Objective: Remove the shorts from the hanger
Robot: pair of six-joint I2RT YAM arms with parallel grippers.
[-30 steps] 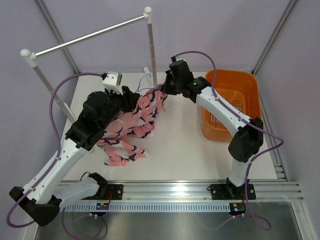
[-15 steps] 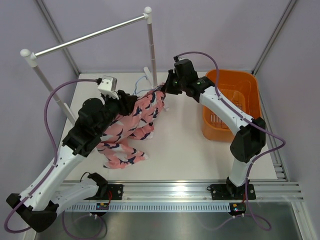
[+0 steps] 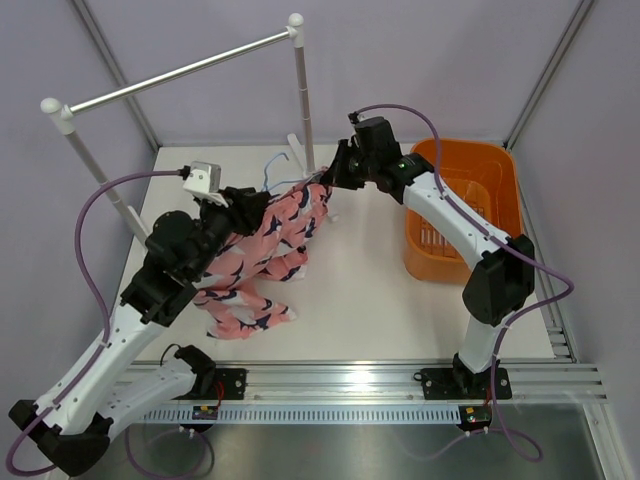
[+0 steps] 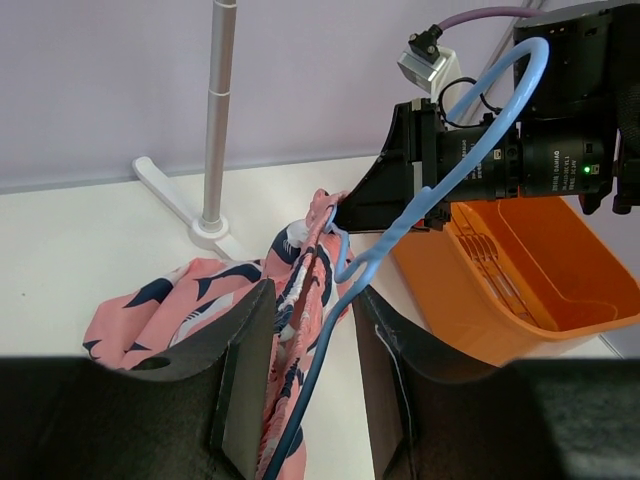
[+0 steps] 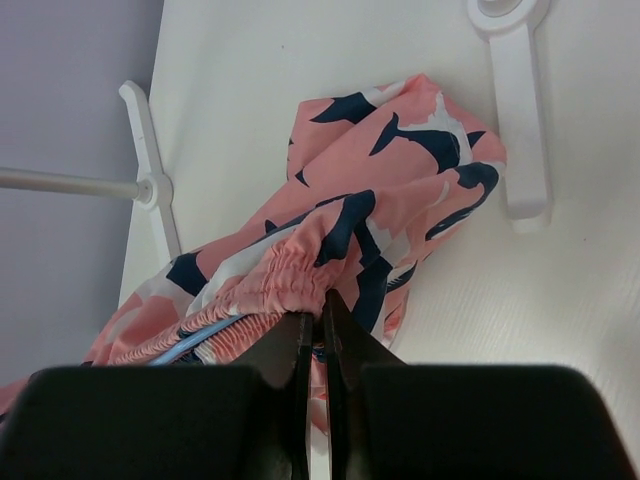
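Above the table [image 3: 360, 290], right gripper [image 5: 318, 325] pinches the shorts [image 5: 400, 160]; left gripper [image 4: 312, 300] clasps the hanger [image 4: 385, 243].

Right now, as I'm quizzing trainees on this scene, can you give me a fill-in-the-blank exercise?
The right gripper pinches the shorts by their elastic ____.
The hanger, running between the left gripper's fingers, is light ____.
The basket on the table is ____.
Missing words: waistband; blue; orange.
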